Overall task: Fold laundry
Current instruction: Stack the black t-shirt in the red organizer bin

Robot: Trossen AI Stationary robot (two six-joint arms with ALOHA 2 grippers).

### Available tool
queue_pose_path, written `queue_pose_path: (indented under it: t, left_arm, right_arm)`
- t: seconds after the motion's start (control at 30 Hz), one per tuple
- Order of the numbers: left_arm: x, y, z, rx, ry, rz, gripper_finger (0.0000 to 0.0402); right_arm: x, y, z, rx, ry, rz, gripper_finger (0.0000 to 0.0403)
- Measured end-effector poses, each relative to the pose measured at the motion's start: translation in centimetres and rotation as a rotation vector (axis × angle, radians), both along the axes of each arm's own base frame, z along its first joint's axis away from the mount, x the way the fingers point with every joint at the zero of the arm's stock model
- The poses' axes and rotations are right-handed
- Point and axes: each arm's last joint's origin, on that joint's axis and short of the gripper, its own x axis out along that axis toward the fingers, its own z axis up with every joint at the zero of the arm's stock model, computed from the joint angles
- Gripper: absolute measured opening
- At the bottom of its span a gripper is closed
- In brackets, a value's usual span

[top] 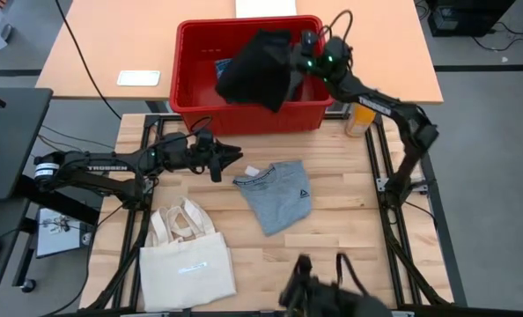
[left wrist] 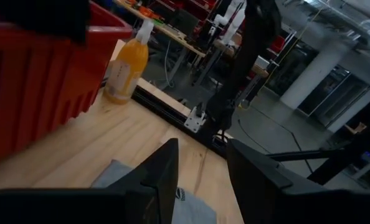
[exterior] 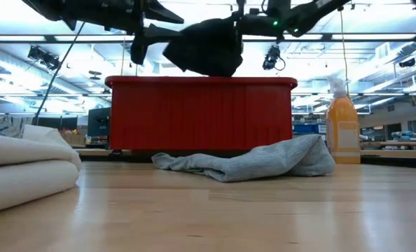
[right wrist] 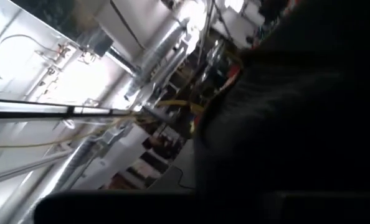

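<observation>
So the black garment is hanging up in the air over the red bin, pinched by the right pincer, which is clamped on its upper edge; from the low view it dangles just above the bin's rim, not touching it. Inside the bin there's a bit of a blue piece peeking out beside the black one, can't tell much more about it. The light grey top lies crumpled on the worktop in front of the bin, roughly in the middle, with a small dark mark on it and a dark band with some white lettering along the collar edge, too small to read. The left pincer hovers just beside the grey top's collar side, fingers spread apart with nothing between them. An orange bottle with a white label stands at the bin's right corner, near the right arm. A cream tote bag with handles lies flat on the near left part of the worktop, well apart from the top. The left arm has "TROSSEN" printed on it. A white flat object sits on the table behind the bin.
</observation>
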Motion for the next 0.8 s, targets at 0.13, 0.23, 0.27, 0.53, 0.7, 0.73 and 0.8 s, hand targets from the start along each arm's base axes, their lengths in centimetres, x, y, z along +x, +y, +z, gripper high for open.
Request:
queue_pose_path:
  t: [0.13, 0.23, 0.27, 0.53, 0.7, 0.73, 0.8]
  left_arm:
    - [0.0, 0.0, -0.2, -0.030, 0.015, 0.002, 0.0141]
    - [0.0, 0.0, -0.2, -0.050, 0.012, 0.004, 0.0141]
    - [0.0, 0.0, -0.3, -0.055, 0.017, 0.004, 0.0141]
    - [-0.1, 0.0, -0.5, -0.073, 0.040, 0.013, 0.0141]
    - [-0.1, 0.1, -0.5, -0.073, 0.037, 0.027, 0.0141]
    - [-0.1, 0.1, -0.5, -0.074, 0.035, 0.030, 0.0141]
    - [-0.1, 0.1, -0.5, -0.075, 0.035, 0.030, 0.0141]
  right_arm:
    - [0.6, -3.7, 0.6, -0.086, -0.024, -0.071, 0.0025]
    - [1.1, -6.0, 0.6, -0.165, -0.038, -0.122, 0.0025]
    - [1.2, -6.7, 0.5, -0.183, -0.038, -0.140, 0.0025]
    - [1.6, -11.6, -10.2, 0.335, 0.387, -0.120, 0.0025]
    - [0.8, -11.1, -14.5, 0.534, 0.646, -0.042, 0.0042]
    - [0.7, -10.9, -14.1, 0.515, 0.668, -0.060, 0.0043]
    - [0.5, -10.5, -13.2, 0.475, 0.696, -0.110, 0.0045]
